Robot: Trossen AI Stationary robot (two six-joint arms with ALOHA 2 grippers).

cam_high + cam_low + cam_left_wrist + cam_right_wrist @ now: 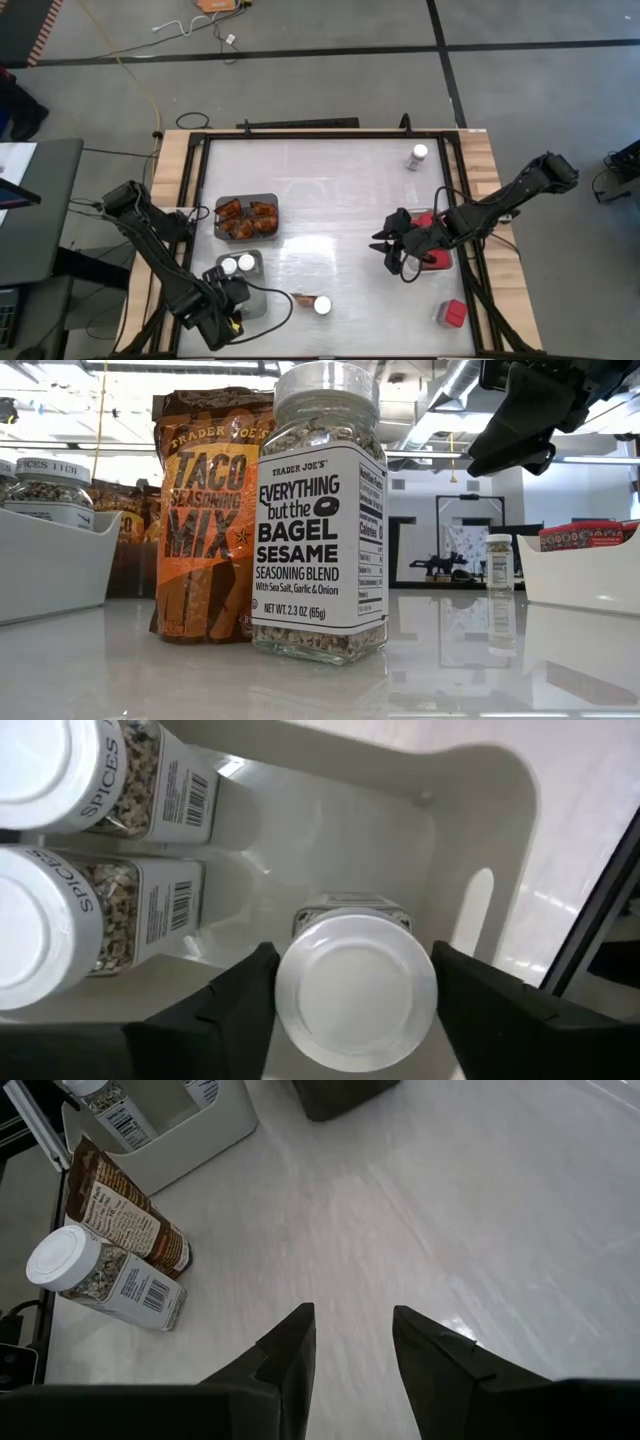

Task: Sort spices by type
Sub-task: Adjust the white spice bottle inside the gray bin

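A white-lidded jar [356, 988] is seen standing in the white tray [480, 830] directly between the fingers [225, 1010] of the left end effector [355, 1005], which are spread to either side of its lid; whether they touch it cannot be told. Two more jars [70, 910] are seen just beyond it in the same tray. The right end effector [350, 1350] is held with fingers apart and empty above the table [480, 1210], with a jar [105, 1275] and an orange-brown packet [125, 1220] standing ahead of it.
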